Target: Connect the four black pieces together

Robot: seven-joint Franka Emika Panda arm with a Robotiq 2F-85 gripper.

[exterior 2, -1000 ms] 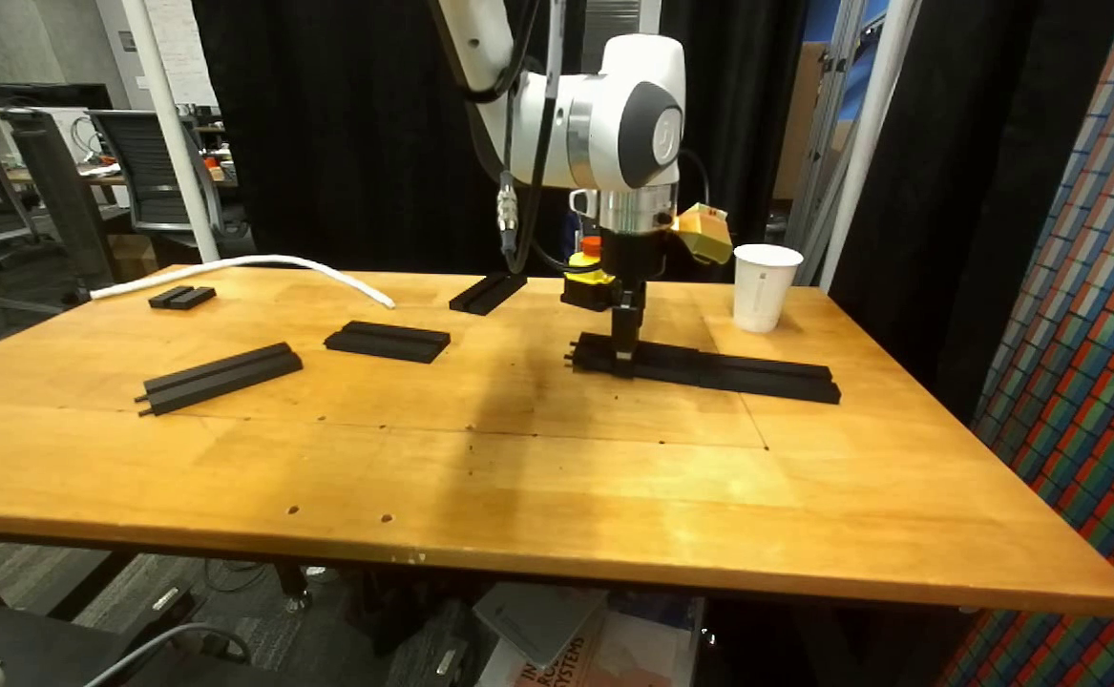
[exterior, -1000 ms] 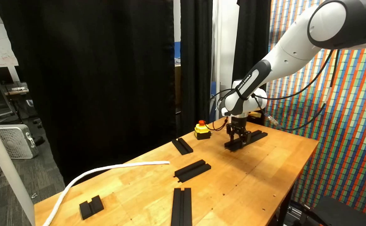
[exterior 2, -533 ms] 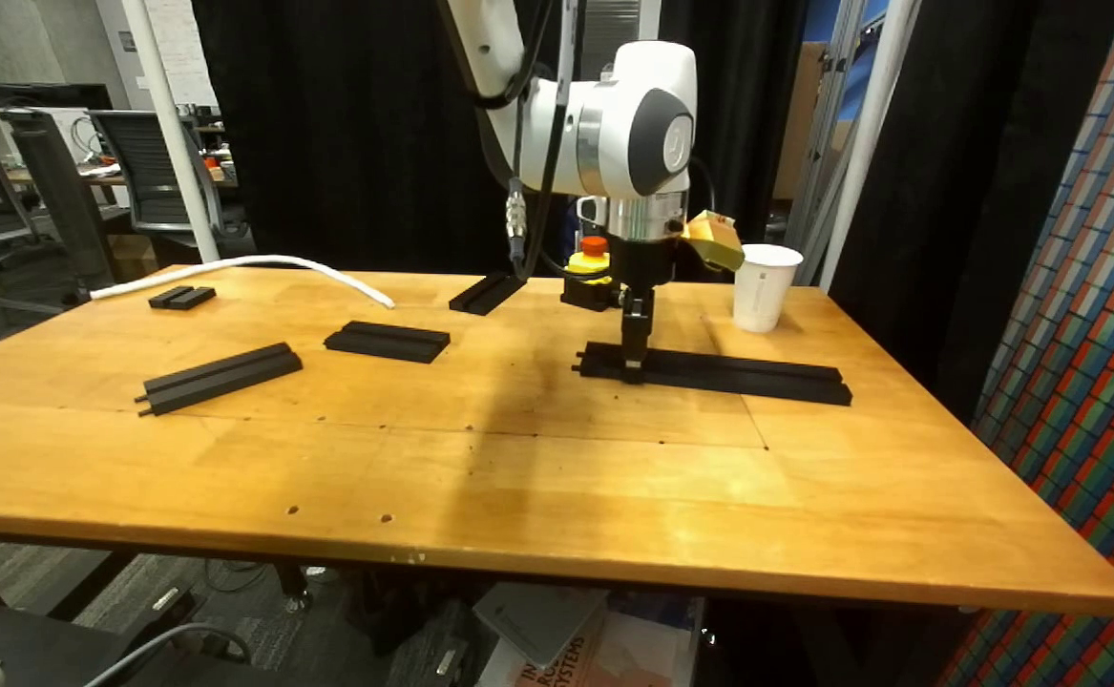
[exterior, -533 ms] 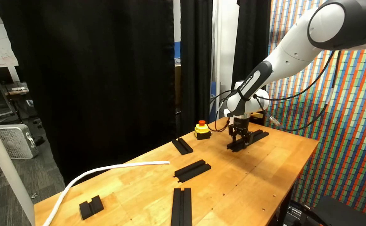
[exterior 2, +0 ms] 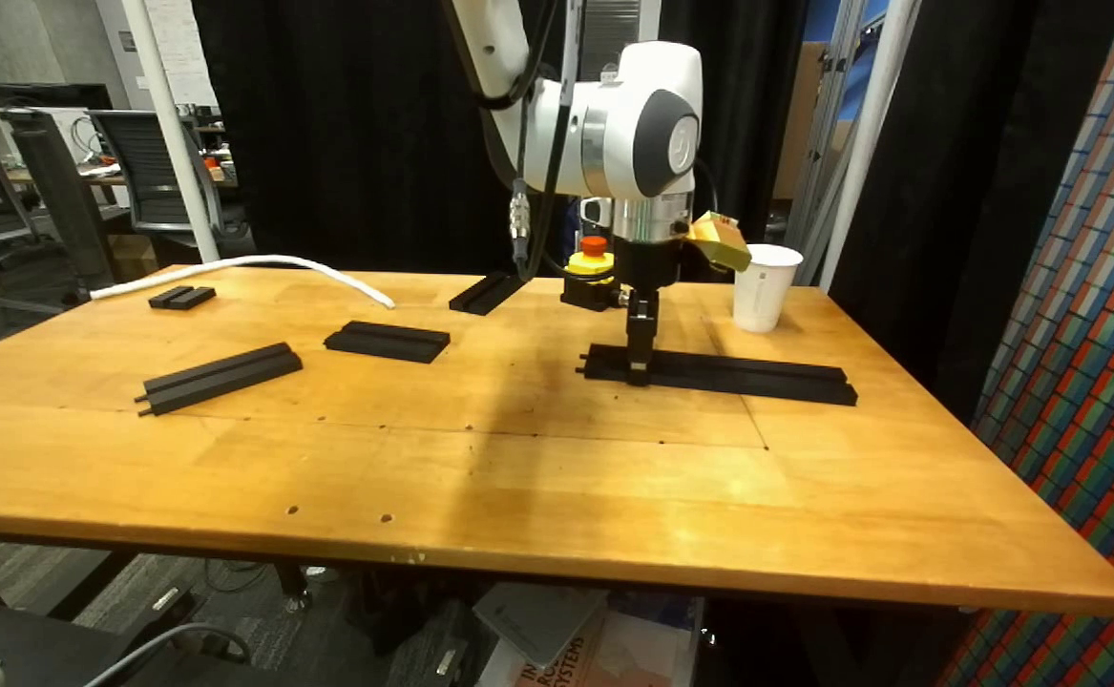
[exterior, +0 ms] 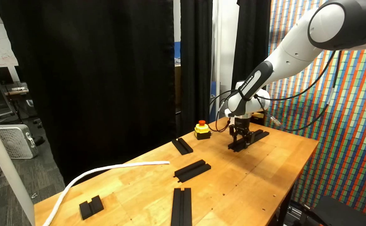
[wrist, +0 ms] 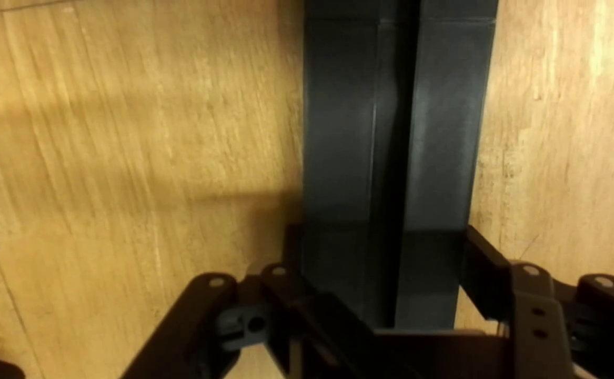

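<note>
Black pieces on a wooden table, the hand open astride one, black curtains behind.

Ylw e-stop, wht cup, cord on tbl

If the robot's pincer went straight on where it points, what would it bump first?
Most likely the wooden tabletop. The pincer points down, open astride a black bar, so its tips should meet the tabletop beside it. I can't tell whether they touch already.
</note>
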